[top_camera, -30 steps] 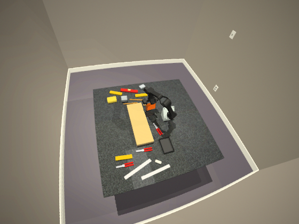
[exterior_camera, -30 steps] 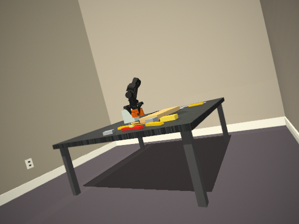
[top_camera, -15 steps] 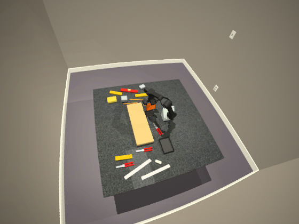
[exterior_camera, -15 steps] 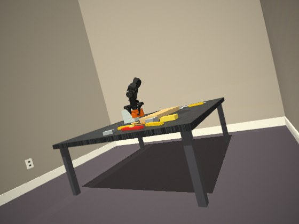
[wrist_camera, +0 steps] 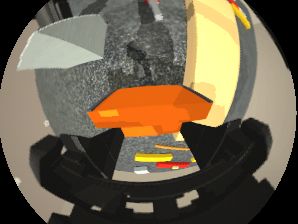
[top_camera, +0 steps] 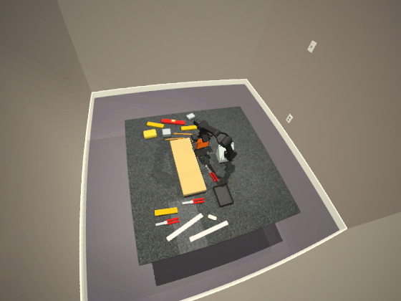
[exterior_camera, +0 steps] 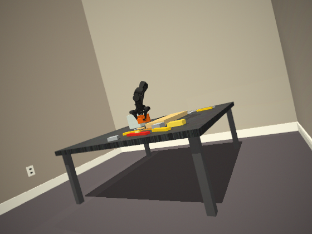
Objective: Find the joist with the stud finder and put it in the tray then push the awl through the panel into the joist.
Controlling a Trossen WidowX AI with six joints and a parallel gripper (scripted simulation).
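The gripper (top_camera: 201, 138) (exterior_camera: 143, 118) (wrist_camera: 150, 123), fingers spread wide, grasps the orange stud finder (top_camera: 202, 143) (exterior_camera: 144, 118) (wrist_camera: 150, 106) beside the panel's (top_camera: 188, 166) (exterior_camera: 168, 118) (wrist_camera: 212, 55) edge.

Open desk surface (top_camera: 250, 179) lies on the far side of the black tray (top_camera: 216, 193) from the wooden panel (top_camera: 188, 166) (exterior_camera: 167, 119) (wrist_camera: 212, 55), giving lateral passage. Between panel and white-grey block (top_camera: 220, 154) (exterior_camera: 132, 122) (wrist_camera: 65, 45), a red-handled tool (top_camera: 213, 176) obstructs the lane toward the tray. Beyond the panel's near-arm end, orange sticks (top_camera: 182, 134) and a red bar (top_camera: 173, 122) (exterior_camera: 138, 133) (wrist_camera: 172, 165) crowd any low route.
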